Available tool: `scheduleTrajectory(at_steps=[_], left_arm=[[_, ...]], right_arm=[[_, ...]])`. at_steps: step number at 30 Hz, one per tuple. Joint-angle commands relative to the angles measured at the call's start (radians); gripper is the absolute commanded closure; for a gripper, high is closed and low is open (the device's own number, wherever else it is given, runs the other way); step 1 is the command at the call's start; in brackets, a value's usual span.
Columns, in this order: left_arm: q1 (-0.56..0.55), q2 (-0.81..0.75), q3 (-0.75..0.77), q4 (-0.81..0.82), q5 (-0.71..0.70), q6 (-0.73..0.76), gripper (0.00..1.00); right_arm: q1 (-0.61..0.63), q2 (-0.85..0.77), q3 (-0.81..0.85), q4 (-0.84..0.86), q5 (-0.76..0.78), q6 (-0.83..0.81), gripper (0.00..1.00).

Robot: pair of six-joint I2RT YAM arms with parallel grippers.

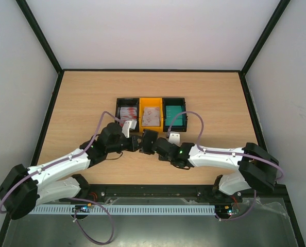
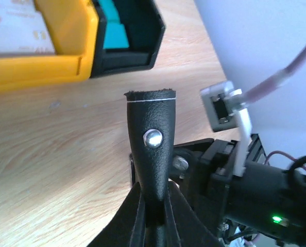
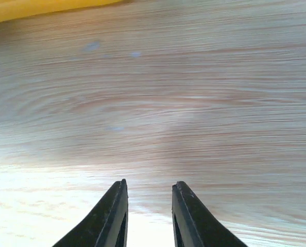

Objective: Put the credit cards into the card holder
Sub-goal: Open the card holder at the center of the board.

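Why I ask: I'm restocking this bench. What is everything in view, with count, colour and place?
table: one, light wood, under everything
left tray: one, black, far middle of the table
middle tray: one, yellow, between the black trays
right tray: one, black, right end of the row
white-and-red cards: stack, count unclear, in the left tray
blotched cards: stack, white with red, in the middle tray
teal cards: stack, in the right tray
wallet: one, black with a metal snap, held in front of the trays
left gripper: black, shut on the wallet
right gripper: black, open, empty, over bare table beside the wallet
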Motion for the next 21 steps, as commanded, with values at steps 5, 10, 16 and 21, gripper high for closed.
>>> scheduleTrajectory(at_steps=[5,10,16,21], left_arm=[[-0.005,-0.035,0.061,0.0,-0.02,0.051,0.97],[-0.005,-0.035,0.063,-0.013,-0.029,0.057,0.97],[-0.005,-0.035,0.066,-0.009,-0.013,0.054,0.97],[-0.005,-0.038,0.069,-0.008,0.001,0.055,0.97]], right_arm=[[-0.005,-0.122,0.04,-0.173,0.164,0.008,0.73],[-0.005,-0.32,-0.049,0.016,0.057,-0.031,0.59],[-0.005,-0.415,-0.109,0.152,-0.034,-0.036,0.45],[-0.005,-0.287,-0.013,0.083,-0.035,-0.014,0.5]])
